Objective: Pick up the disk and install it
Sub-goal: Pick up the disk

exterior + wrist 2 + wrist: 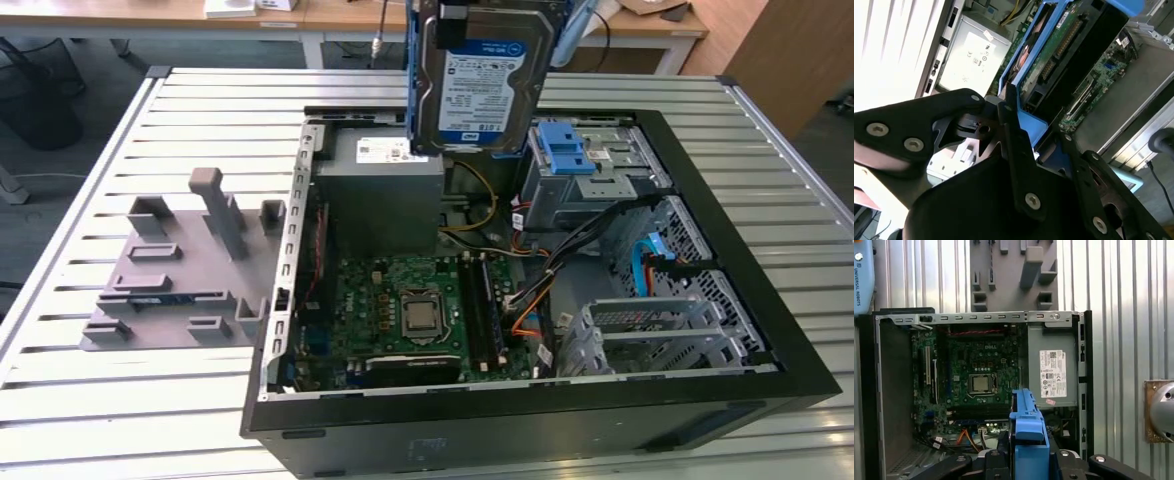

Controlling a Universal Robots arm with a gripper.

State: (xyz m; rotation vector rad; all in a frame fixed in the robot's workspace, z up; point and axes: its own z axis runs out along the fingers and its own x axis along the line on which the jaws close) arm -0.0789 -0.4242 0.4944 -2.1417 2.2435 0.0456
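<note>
Aloft: gripper [1035,131] clamped on disk [478,80], disk hanging upright above open computer case [534,425].

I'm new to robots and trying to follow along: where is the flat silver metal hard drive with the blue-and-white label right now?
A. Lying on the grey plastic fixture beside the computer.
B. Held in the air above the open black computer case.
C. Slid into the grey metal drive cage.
B: the flat silver metal hard drive hangs over the open black computer case, clamped in the robot's hand.
</note>
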